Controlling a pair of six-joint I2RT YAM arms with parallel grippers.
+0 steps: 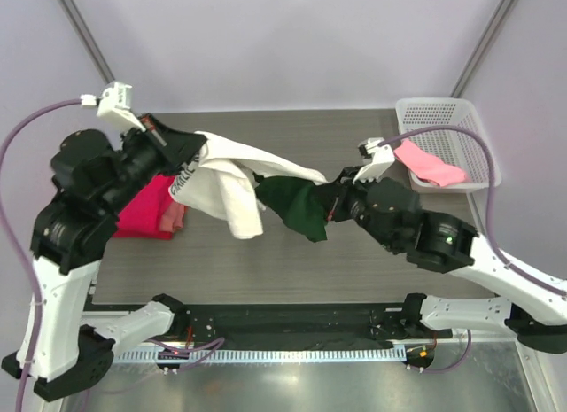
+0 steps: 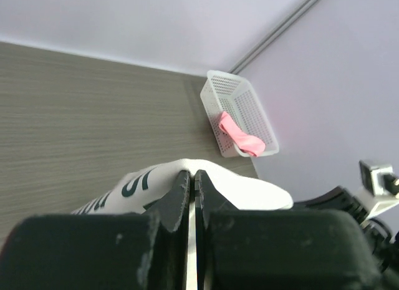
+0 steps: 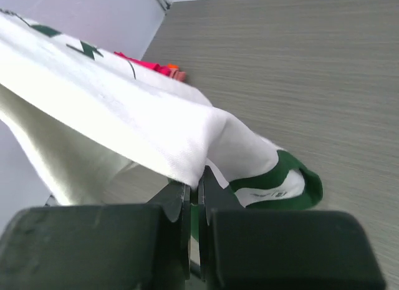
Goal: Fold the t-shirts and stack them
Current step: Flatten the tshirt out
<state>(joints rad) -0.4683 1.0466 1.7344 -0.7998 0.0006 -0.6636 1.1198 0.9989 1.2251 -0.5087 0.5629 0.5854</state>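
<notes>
Two closed grippers, left gripper point(image 2: 191, 178) and right gripper point(image 3: 194, 179), are pinching the cream-white shirt point(image 1: 226, 186) between them; sagging weight is threatening slippage.

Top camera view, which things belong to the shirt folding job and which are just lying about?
Job: cream-white shirt, gripped by left claw and right claw; red-pink and salmon shirts; light pink shirt.
Lying about: white mesh basket, holding the pink one.

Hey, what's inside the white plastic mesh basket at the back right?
Only a pink cloth shirt shows in the white plastic mesh basket. The basket floor beneath it is covered.
</notes>
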